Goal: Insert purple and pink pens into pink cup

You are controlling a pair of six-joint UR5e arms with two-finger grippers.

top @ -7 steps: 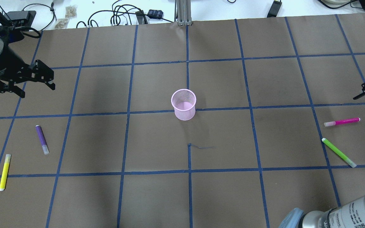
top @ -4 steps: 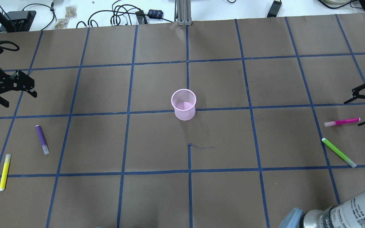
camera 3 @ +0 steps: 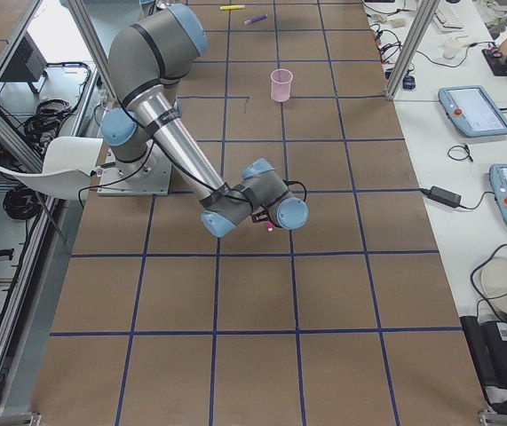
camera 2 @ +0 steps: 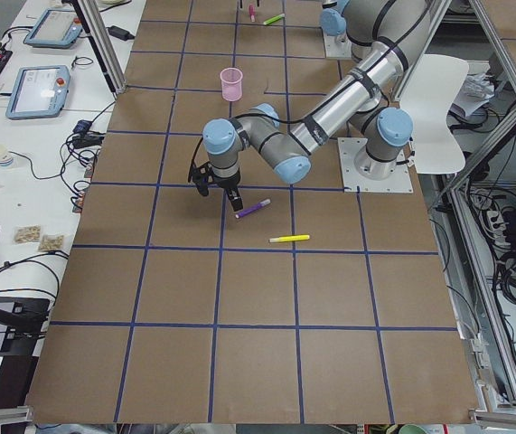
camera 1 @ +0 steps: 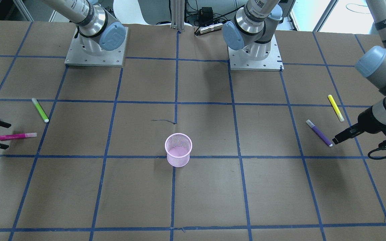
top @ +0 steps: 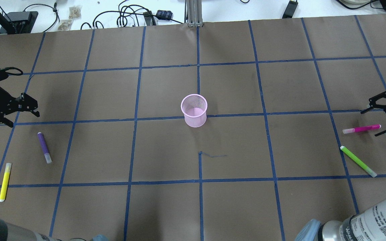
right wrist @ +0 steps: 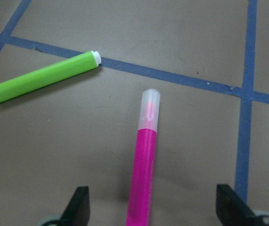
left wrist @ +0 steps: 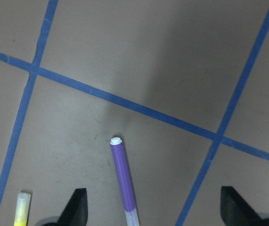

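We take the pink cup (top: 194, 110) as our landmark: a mesh cup standing upright near the middle of the brown papered table (top: 166, 207), nothing visible inside it. Well off to the cup's left in the overhead view lies the purple pen (top: 44, 147), flat on the paper, clear cap end toward the near edge. The left gripper (top: 13, 115) hangs just beyond the pen's far tip, jaws spread wide and holding nothing; in its wrist view we see the purple pen (left wrist: 123, 182) running up between the two fingertips (left wrist: 76, 207), touching neither. Further from the cup, past the purple pen, lies a yellow highlighter (top: 5, 181). Well off to the cup's right lies the pink pen (top: 361, 129), also flat. The right gripper (top: 379, 121) sits at the pen's outer end, jaws wide open and empty, one to each side of that end; its wrist view shows the pink pen (right wrist: 144, 169) centred between the fingertips (right wrist: 78, 203). A green highlighter (top: 358, 161) lies just beside the pink pen, on the near side.
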